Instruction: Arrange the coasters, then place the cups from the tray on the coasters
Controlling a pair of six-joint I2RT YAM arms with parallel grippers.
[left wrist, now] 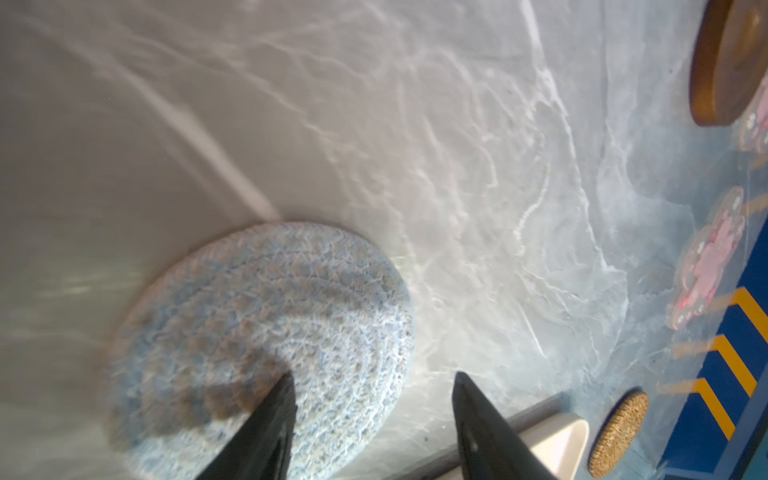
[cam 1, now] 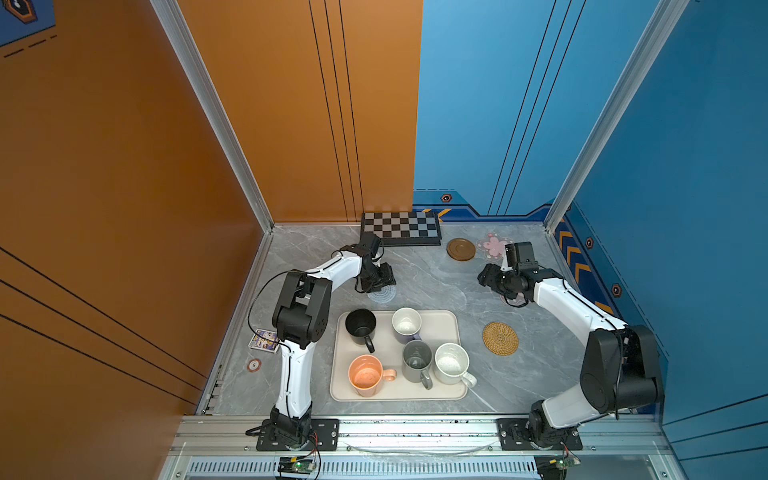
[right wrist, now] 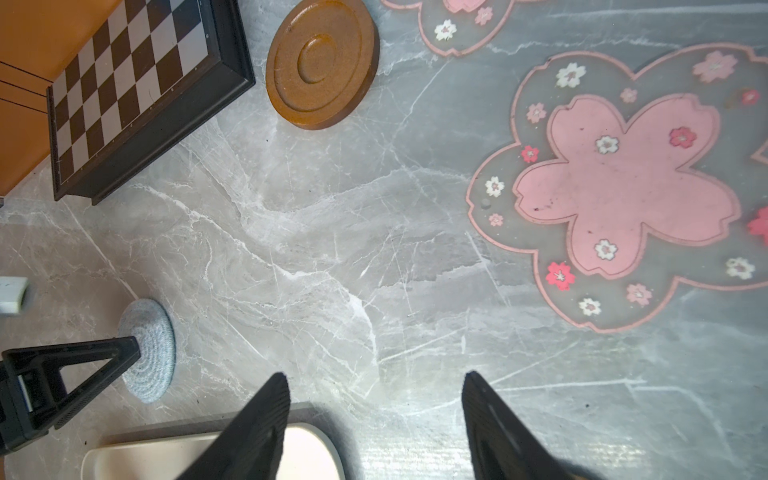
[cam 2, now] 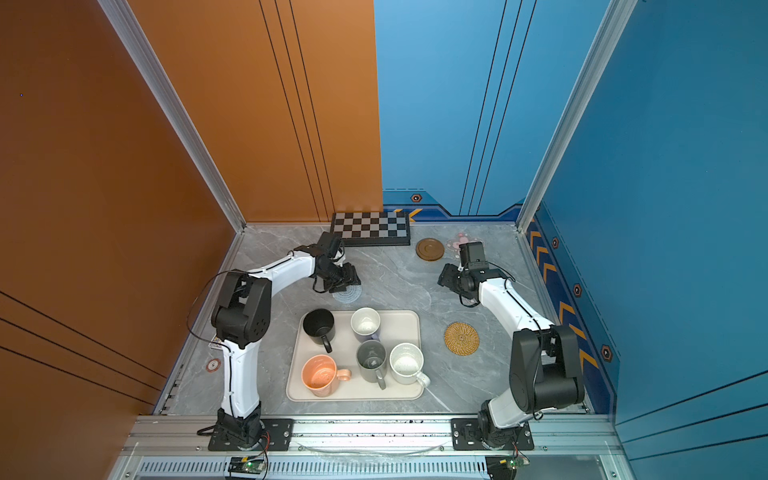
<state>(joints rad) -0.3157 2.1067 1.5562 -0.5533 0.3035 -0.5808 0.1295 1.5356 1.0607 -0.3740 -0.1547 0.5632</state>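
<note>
My left gripper [cam 1: 376, 283] hangs open over the pale blue-grey coaster [cam 1: 384, 294]; in the left wrist view one fingertip [left wrist: 286, 386] is above the coaster [left wrist: 266, 332], the other beside it over bare table. My right gripper [cam 1: 484, 276] is open and empty above the table, near a pink flower coaster [right wrist: 615, 187]. A second pink coaster [right wrist: 461, 16] and the brown coaster [cam 1: 461, 249] lie at the back. The rattan coaster [cam 1: 500, 338] sits right of the tray [cam 1: 440, 328]. On the tray stand the black [cam 1: 360, 326], lavender [cam 1: 406, 324], grey [cam 1: 417, 359], speckled white [cam 1: 451, 361] and orange [cam 1: 365, 376] cups.
A checkerboard [cam 1: 401, 228] lies against the back wall, just behind my left wrist. A small card pack [cam 1: 264, 340] and a round token [cam 1: 254, 365] lie at the table's left edge beside my left arm. Walls close in the back and both sides.
</note>
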